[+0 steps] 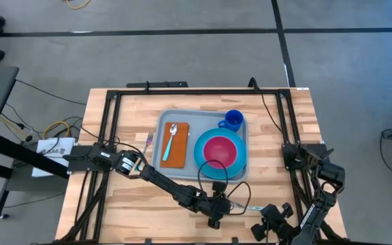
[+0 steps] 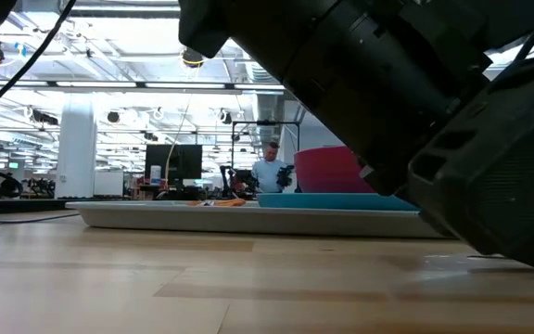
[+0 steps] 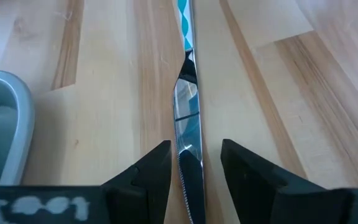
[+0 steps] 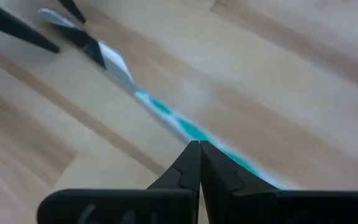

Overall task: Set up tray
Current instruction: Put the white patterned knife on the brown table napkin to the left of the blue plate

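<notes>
High view: tray [image 1: 166, 120] sat at centre of the table [image 1: 80, 197], a bit toward 12. Held an orange napkin [image 1: 176, 151] with a spoon [image 1: 171, 136] on top, a blue plate [image 1: 203, 155] with a pink bowl [image 1: 220, 150] at the 4 o'clock side, a blue cup [image 1: 233, 120] at the 1 o'clock corner. Fork [image 1: 148, 143] lay on bare wood just off the tray's 9 o'clock edge. Left gripper [image 1: 214, 205] reached across to about 6 o'clock of the tray, down near the wood. Right gripper [image 1: 264, 227] sat close by at 5 o'clock, near the table edge.

Low view: saw the tray flat on the wood with the bowl and plate above its rim. Dark arm bodies blocked most of the rest.

Left wrist view: left fingers [image 3: 151, 174] stood apart, straddling the blade of a knife [image 3: 188, 134] with a teal-patterned handle; blade between them, not yet pinched, knife flat on the wood. Tray corner just beside.

Right wrist view: right fingers [image 4: 188, 165] pressed fully together, nothing held, tips over the knife's teal handle.

Progress: mostly set. Left to do, probably: knife onto the tray, maybe the fork too.
</notes>
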Controlling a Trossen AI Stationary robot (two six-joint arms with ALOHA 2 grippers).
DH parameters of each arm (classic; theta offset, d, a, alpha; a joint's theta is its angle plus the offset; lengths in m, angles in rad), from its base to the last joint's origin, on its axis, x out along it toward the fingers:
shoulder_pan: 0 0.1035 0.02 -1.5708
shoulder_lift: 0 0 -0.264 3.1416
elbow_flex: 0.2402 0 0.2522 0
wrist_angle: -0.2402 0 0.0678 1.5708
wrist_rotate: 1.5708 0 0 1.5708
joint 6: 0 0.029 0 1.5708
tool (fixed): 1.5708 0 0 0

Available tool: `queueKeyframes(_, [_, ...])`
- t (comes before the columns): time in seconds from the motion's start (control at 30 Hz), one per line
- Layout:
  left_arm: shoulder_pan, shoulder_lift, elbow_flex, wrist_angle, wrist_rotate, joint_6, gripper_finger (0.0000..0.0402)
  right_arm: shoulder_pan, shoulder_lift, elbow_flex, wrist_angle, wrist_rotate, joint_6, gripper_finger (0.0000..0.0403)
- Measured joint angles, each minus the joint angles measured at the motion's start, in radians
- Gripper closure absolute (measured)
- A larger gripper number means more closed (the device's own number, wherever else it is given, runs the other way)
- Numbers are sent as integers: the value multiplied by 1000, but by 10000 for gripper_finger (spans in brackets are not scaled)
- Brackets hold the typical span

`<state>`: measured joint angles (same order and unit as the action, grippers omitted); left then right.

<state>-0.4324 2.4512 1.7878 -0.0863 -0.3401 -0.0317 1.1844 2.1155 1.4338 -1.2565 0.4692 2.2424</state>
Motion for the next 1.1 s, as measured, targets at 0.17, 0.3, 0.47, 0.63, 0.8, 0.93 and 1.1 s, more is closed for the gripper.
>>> queueKeyframes(0.17, [0, 1, 0, -7, 0, -18, 267, 25, 0, 0, -50, -4, 9, 403])
queueKeyframes(0.3, [0, 1, -1, -9, 0, -30, 267, 40, 0, 0, -44, -19, 9, 403])
queueKeyframes(0.47, [0, 2, -2, -10, 3, -43, 267, 66, 0, -74, 16, 26, 9, 403])
queueKeyframes(0.63, [0, 2, -2, -12, 3, -45, 267, 83, -8, -177, 147, 50, 13, 403])
queueKeyframes(0.8, [3, 2, -2, -12, 4, -64, 267, 83, -8, -189, 154, 56, 15, 403])
queueKeyframes(0.93, [8, 2, -2, -12, 10, -89, 267, 90, 3, -143, 69, 84, 6, 403])
queueKeyframes(1.1, [13, 2, -3, -10, 16, -101, 267, 81, 0, -117, -89, 97, 3, 403])
